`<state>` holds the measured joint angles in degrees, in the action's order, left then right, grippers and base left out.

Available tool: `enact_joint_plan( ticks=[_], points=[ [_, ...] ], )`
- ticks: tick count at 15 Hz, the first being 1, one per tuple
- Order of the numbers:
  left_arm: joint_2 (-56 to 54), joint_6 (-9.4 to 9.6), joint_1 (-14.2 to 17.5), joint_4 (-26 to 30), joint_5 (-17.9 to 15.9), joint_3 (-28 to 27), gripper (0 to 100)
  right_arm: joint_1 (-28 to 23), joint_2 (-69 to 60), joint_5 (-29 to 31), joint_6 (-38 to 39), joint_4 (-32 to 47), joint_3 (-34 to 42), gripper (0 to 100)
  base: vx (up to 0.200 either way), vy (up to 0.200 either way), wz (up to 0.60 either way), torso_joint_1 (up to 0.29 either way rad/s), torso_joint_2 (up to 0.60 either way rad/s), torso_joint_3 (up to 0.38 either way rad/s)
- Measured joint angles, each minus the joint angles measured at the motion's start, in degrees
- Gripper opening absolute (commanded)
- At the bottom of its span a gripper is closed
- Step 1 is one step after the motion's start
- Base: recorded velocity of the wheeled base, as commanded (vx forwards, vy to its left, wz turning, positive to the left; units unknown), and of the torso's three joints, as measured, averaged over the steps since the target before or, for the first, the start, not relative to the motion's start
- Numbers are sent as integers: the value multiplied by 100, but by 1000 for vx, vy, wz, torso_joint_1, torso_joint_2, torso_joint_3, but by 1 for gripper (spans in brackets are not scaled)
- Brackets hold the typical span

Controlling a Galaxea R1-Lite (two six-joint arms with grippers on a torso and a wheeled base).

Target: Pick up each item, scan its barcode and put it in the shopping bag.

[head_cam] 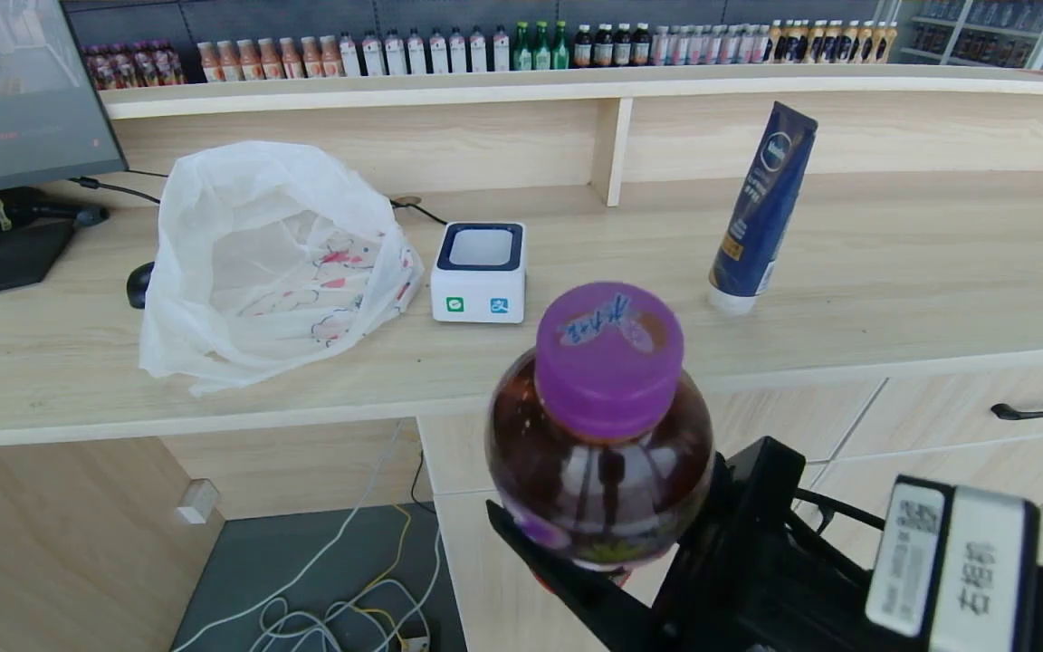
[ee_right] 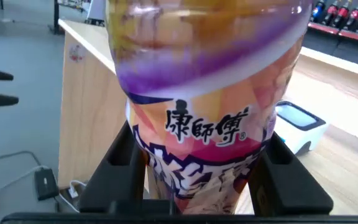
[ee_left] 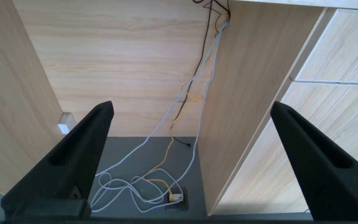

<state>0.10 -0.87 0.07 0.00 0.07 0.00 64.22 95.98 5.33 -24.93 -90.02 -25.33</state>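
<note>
the long wooden counter (head_cam: 893, 272) carries a small white scanner (head_cam: 479, 272) with a dark-framed window on top, and everything here is placed from that scanner. far to its left and farther back, a dark monitor (head_cam: 19, 91) stands at the counter's end. just beside the scanner on its left lies the white shopping bag (head_cam: 268, 263), its mouth open toward the robot and its plastic almost touching the scanner's side. nearer the robot than the scanner, a little to its right and out past the counter's front edge, the right gripper (ee_right: 199, 177) has its black fingers (ee_right: 114, 177) pinching the lower body of a dark drink bottle (head_cam: 601, 453) with a purple cap, held upright in the air. the left gripper (ee_left: 191, 162) hangs lower than the scanner, facing the open space under the counter, its fingers spread wide with nothing between them. to the scanner's right, well apart, a dark blue tube (head_cam: 761, 213) stands on its white cap, leaning slightly. beyond the bag from the scanner sits a black mouse (head_cam: 138, 283). below the scanner, loose cables (head_cam: 331, 589) lie on the floor.
</note>
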Motion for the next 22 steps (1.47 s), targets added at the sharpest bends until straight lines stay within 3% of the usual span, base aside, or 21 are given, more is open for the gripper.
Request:
enact_joint_plan(
  ticks=[5,10,17,22],
  points=[
    [0,0,0,0,0,0,100,-553,41,20,1284,5,-215,0,0,0,0,0,0,0],
    [0,0,0,0,0,0,100,-1764,55,222,2315,10,-121,0,0,0,0,0,0,0],
    [0,2,0,0,0,0,100,-3371,173,269,2509,7,-377,0,0,0,0,0,0,0],
    [0,9,2,0,0,0,100,-3573,229,269,2548,10,-727,0,0,40,0,0,0,0]
  ],
)
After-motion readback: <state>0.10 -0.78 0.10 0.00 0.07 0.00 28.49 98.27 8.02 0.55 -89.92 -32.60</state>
